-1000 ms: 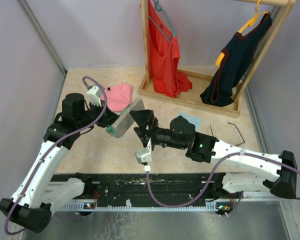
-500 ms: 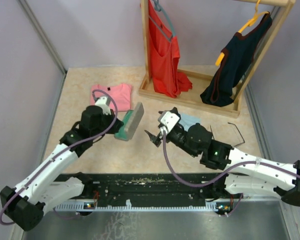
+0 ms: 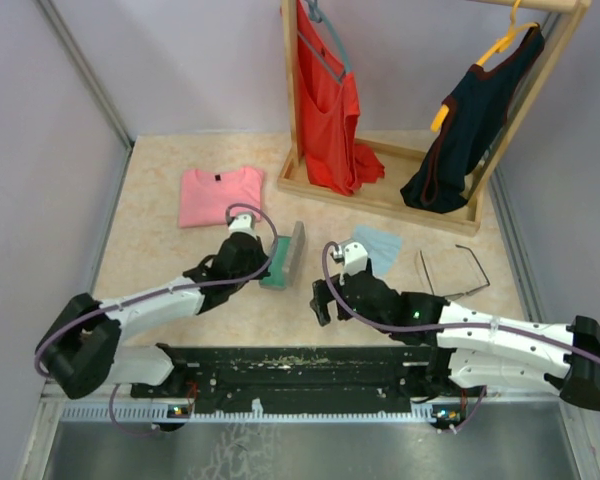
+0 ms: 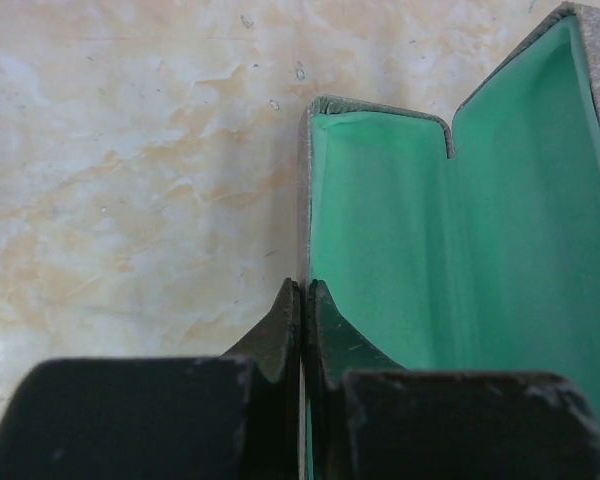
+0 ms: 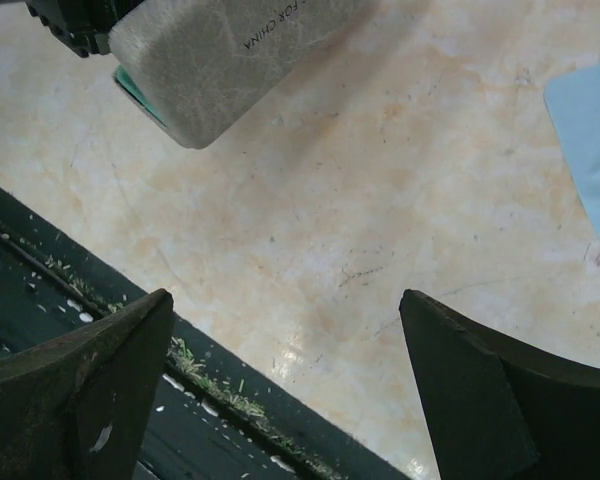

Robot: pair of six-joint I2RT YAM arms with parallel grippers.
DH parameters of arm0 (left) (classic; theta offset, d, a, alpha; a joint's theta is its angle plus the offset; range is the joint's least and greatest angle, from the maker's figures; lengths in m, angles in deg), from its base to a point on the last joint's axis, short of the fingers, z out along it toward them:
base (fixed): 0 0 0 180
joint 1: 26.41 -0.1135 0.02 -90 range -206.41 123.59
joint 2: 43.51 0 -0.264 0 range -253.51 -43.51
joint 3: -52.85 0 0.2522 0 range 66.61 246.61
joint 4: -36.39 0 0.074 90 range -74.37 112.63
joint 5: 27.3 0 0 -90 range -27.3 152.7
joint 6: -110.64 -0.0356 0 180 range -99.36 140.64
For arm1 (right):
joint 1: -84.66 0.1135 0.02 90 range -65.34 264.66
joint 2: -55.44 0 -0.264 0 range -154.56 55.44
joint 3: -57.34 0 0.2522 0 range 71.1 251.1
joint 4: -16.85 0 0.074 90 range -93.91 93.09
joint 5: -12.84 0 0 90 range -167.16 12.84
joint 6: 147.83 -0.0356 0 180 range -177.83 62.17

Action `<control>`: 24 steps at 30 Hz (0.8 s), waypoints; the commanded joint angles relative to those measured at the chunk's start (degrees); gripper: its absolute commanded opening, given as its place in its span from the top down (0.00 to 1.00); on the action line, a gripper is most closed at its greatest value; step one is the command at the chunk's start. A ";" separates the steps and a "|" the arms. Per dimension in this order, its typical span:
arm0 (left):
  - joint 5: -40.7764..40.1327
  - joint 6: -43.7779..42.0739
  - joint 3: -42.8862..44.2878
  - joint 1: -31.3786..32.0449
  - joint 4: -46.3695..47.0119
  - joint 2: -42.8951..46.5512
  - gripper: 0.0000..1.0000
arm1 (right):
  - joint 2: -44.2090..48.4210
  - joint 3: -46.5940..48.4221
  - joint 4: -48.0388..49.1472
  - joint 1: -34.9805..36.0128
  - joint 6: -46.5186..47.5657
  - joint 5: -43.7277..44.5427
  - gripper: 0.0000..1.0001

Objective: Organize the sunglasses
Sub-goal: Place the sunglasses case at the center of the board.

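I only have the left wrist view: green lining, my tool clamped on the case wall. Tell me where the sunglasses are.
Observer: The sunglasses lie on the table, arms spread, right of the light blue cloth, apart from the case.
Operator: Report the right tool.
Observer: The right tool is open and empty, over bare table right of the case.
Operator: Say what lies behind the case.
Observer: A folded pink shirt, further back and to the left.
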 commanded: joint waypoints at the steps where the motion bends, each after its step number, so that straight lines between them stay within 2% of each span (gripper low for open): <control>1: -3.63 1.49 -0.60 1.34 16.06 -6.36 1.00 | 0.28 1.60 -4.11 0.31 -10.48 3.45 0.05; 7: -6.64 0.83 -0.46 4.07 23.33 -14.20 1.00 | -0.41 -0.68 -5.02 0.22 -13.70 2.76 0.04; 17: -8.71 1.15 -0.49 6.07 24.40 -19.98 0.99 | 0.59 -2.55 -6.47 0.04 -18.63 4.57 0.04; 24: -9.22 2.68 -1.78 6.57 22.66 -20.42 0.84 | 0.54 -3.42 -4.71 -0.04 -19.01 4.62 0.04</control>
